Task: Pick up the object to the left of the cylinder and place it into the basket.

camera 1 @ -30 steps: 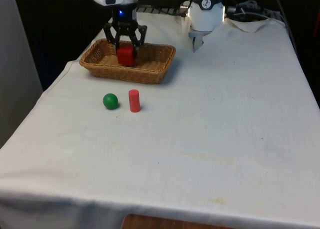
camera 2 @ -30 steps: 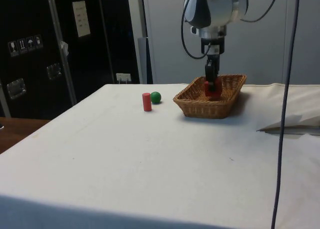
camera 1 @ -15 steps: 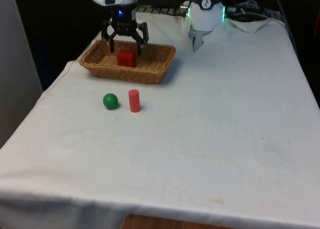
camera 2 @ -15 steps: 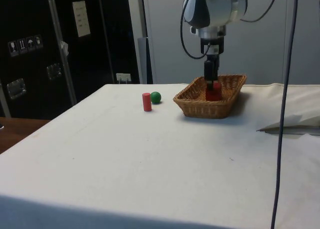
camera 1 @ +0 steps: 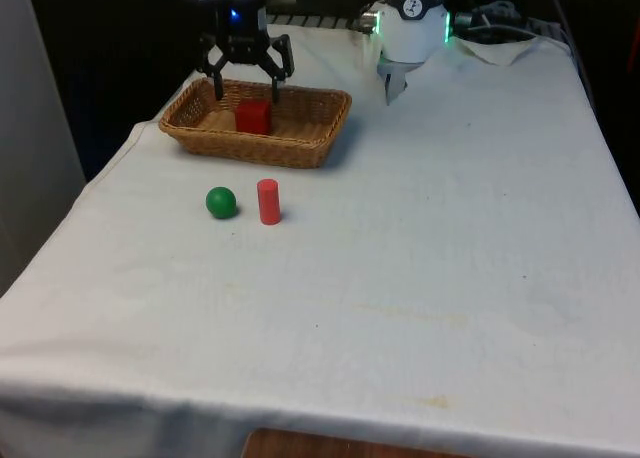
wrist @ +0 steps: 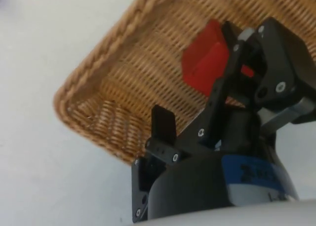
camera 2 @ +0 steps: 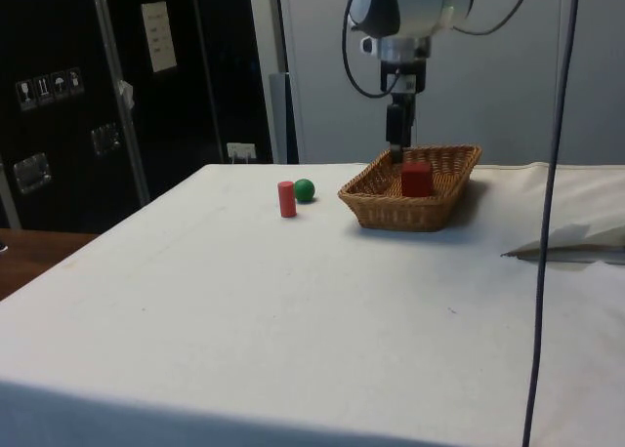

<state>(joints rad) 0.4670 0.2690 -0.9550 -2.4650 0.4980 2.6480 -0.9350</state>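
A red cube [camera 1: 253, 116] [camera 2: 416, 180] [wrist: 205, 58] rests on the floor of the wicker basket [camera 1: 300, 156] [camera 2: 400, 213] [wrist: 113, 88] at the table's far end, towards the front view's left. My gripper [camera 1: 246, 88] [camera 2: 398, 146] [wrist: 217, 70] hangs just above the cube, open, its fingers spread to either side and holding nothing. In front of the basket a green ball [camera 1: 221, 202] [camera 2: 305, 189] lies on the cloth. It is close to the front view's left of an upright red cylinder [camera 1: 267, 201] [camera 2: 286, 199], and the two are apart.
The robot's white base [camera 1: 413, 28] stands beside the basket on the front view's right. Crumpled cloth and cables [camera 1: 500, 43] lie at the far right corner. The table's left edge runs near the basket and the ball.
The gripper opened and let go of the red cube, which now rests in the basket. The gripper then rose a little above it.
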